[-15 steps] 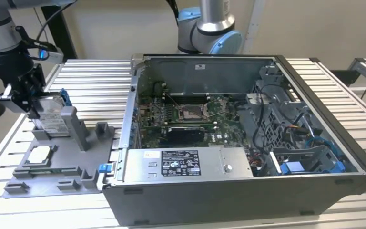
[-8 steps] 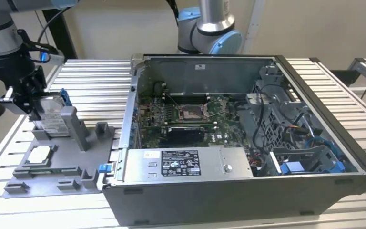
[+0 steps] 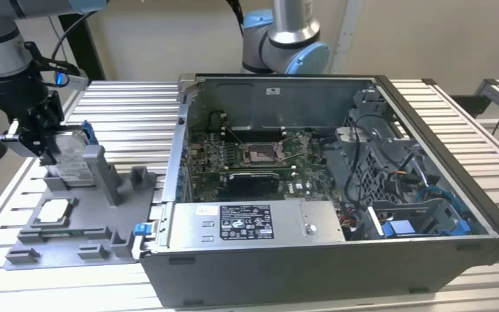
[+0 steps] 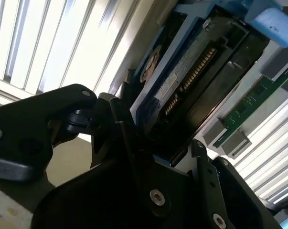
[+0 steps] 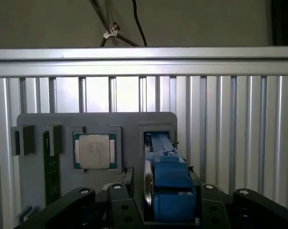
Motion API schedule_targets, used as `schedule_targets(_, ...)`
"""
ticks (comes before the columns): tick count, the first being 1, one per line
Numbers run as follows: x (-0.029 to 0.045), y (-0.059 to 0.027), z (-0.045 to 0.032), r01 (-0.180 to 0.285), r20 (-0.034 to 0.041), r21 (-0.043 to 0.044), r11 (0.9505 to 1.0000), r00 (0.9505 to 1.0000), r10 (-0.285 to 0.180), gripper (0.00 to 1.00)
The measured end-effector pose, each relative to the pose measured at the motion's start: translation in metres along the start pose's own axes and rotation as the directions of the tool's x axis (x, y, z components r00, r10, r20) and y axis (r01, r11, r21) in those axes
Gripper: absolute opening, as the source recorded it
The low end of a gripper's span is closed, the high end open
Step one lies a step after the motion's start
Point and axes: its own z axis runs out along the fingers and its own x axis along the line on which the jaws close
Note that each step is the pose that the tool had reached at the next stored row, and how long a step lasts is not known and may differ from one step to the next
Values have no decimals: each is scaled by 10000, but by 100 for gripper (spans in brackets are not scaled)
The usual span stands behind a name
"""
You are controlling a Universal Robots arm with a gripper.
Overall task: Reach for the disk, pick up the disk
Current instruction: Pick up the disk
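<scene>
Grey steel computer case [image 3: 319, 273], lid off, at centre of the exterior view. Grey plastic fixture [image 3: 85, 227] at its nine o'clock, slotted, I judge, so parts stand ready for grasping. Arm hangs vertical at ten o'clock, wrist pointing down. Gripper [image 3: 52, 144] straddles the disk [image 3: 76, 159], which stands on edge in its slot, twelve o'clock of the chip [image 3: 54, 209]. Jaws clenched or slack: I cannot tell.

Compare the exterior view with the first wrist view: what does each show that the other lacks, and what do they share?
Exterior view adds: the open computer case and the robot arm. First wrist view adds: a green circuit strip in the grey fixture. Both show: the gripper at the upright disk, that fixture, the square chip.
</scene>
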Motion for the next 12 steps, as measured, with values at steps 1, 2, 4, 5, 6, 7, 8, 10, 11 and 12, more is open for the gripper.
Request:
schedule_targets(1,0,0,1,0,1,2,10000,10000,0,100)
schedule_targets(2,0,0,1,0,1,1,10000,10000,0,100)
schedule_targets(4,0,0,1,0,1,1,10000,10000,0,100)
schedule_targets(5,0,0,1,0,1,1,10000,10000,0,0)
schedule_targets(6,0,0,1,0,1,1,10000,10000,0,0)
schedule_targets(7,0,0,1,0,1,1,10000,10000,0,0)
schedule_targets(8,0,0,2,0,0,1,10000,10000,0,0)
schedule_targets(10,0,0,2,0,1,1,10000,10000,0,0)
schedule_targets(11,0,0,3,0,1,1,10000,10000,0,0)
schedule_targets(12,0,0,4,0,1,1,10000,10000,0,0)
